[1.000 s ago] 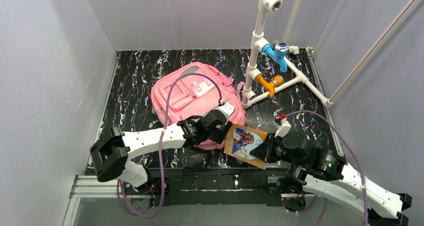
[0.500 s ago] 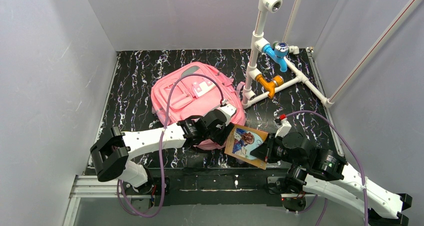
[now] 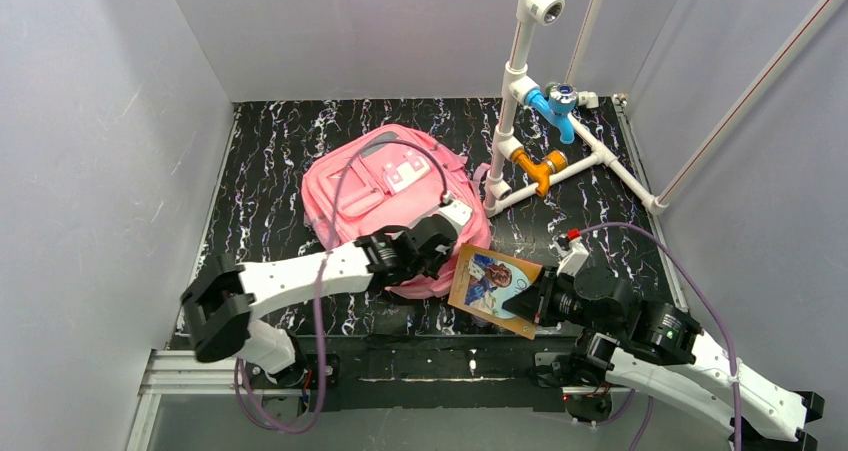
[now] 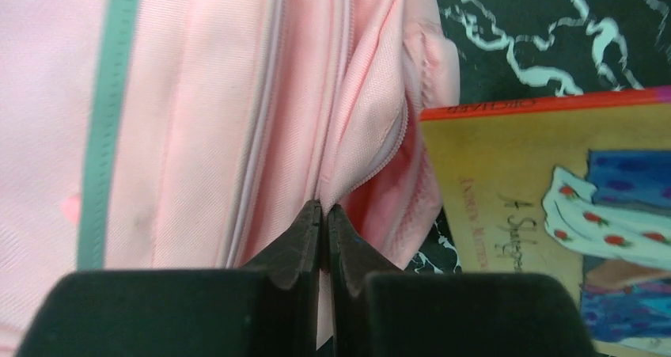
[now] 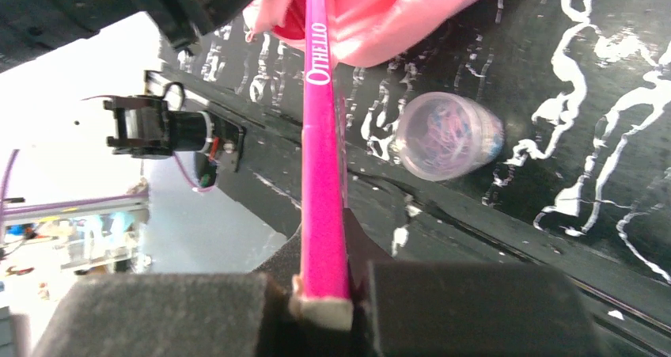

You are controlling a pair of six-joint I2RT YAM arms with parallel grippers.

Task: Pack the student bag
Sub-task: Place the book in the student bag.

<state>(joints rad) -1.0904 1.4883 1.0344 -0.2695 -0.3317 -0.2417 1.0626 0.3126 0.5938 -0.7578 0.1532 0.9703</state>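
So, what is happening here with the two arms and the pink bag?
The left gripper has its jaws shut on a fold of fabric beside the zipper opening of the student bag. The right gripper holds a book, clamped at its pink spine, right next to that opening. The book is not inside the bag yet.
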